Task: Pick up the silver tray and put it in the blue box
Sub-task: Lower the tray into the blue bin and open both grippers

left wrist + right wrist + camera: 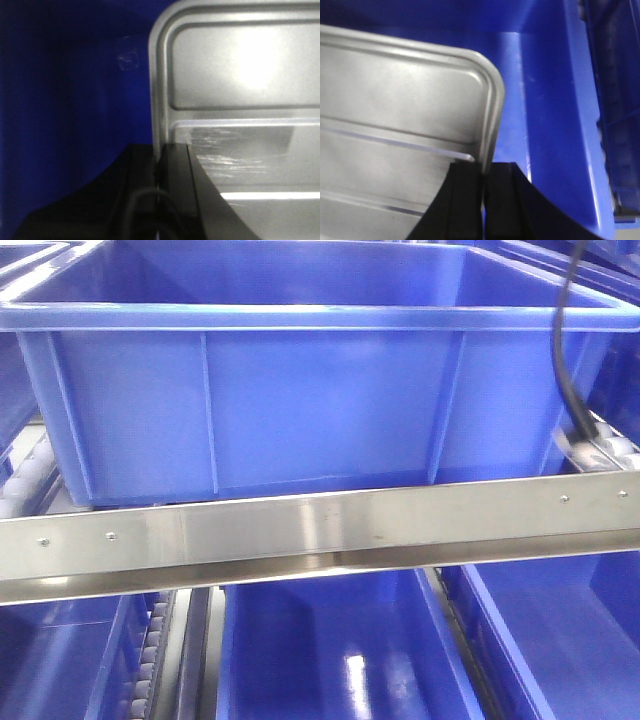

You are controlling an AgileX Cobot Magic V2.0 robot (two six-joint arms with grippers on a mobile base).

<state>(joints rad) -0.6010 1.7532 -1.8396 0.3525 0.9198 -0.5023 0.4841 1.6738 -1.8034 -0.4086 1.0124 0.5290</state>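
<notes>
The silver tray (pixel 240 80) fills the right of the left wrist view, shiny, with a rolled rim and raised ribs. My left gripper (pixel 159 165) is shut on its left rim, one black finger on each side. In the right wrist view the silver tray (pixel 395 100) lies on the left, and my right gripper (pixel 484 172) is shut on its right rim near the rounded corner. Both views show blue plastic around the tray. From the front, the tray and both grippers are out of view.
A steel rail (pixel 320 530) crosses in front of the box. More blue crates (pixel 330 650) stand on the level below, beside roller tracks (pixel 150 650). A black cable (pixel 570 340) hangs over the box's right rim.
</notes>
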